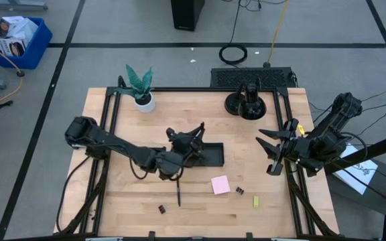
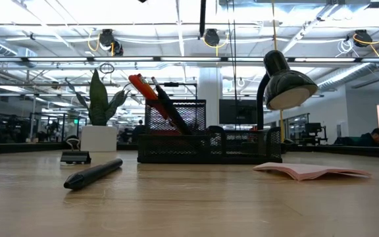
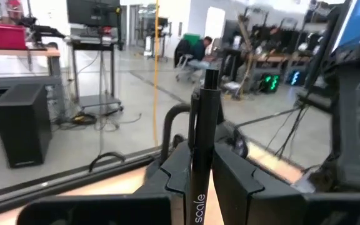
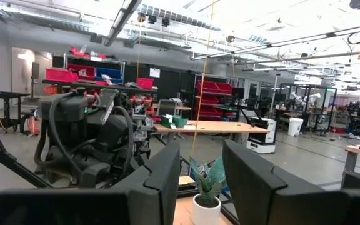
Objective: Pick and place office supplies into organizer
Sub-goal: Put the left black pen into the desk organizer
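Note:
My left gripper [image 1: 187,139] is over the left end of the black mesh organizer [image 1: 205,154], shut on a black pen [image 3: 203,134]. In the low view the organizer [image 2: 206,143] stands on the table with red-handled scissors [image 2: 143,87] and dark pens sticking up from its left compartment. Lying flat on the table are another black pen [image 1: 178,194], a pink sticky-note pad [image 1: 220,185], two black binder clips [image 1: 162,209] [image 1: 240,191] and a yellow-green piece [image 1: 256,201]. My right gripper [image 1: 273,148] waits open at the table's right side, touching nothing. My left gripper pinches the black pen's barrel [image 3: 199,187] between its two fingers [image 3: 170,172]. The pen lies along the fingers and reaches well past their tips, its free end [image 3: 210,76] in the air. It is lifted clear of the table.
A potted green plant [image 1: 141,88] stands at the far left of the table. A desk lamp on a round black base [image 1: 246,104] stands far right of centre, its shade [image 2: 288,82] above the organizer's right end. Bare wood lies along the near edge. A person sits in the room beyond.

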Motion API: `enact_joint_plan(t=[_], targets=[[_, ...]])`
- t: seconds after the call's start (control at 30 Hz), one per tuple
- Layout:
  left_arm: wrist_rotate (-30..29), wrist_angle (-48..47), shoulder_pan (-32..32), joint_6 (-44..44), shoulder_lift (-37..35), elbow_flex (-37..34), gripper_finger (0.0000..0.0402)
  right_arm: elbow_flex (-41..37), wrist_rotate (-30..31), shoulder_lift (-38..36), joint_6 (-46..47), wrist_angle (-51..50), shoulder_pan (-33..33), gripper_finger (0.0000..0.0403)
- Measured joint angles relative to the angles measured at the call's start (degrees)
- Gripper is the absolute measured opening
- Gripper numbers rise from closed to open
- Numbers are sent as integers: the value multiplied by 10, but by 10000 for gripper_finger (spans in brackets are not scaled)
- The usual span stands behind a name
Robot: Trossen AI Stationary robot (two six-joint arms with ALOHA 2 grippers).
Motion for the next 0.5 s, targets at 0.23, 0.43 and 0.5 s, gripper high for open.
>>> enact_joint_plan(t=[0.23,0.43,0.5], targets=[[-5,-102,-1,-130,0,-6,52,0,0,0,0,0,0,116],[-18,-112,3,-172,0,-32,51,0,-1,0,2,0,0,116],[-19,-111,5,-174,0,-35,52,0,-1,0,2,0,0,116]])
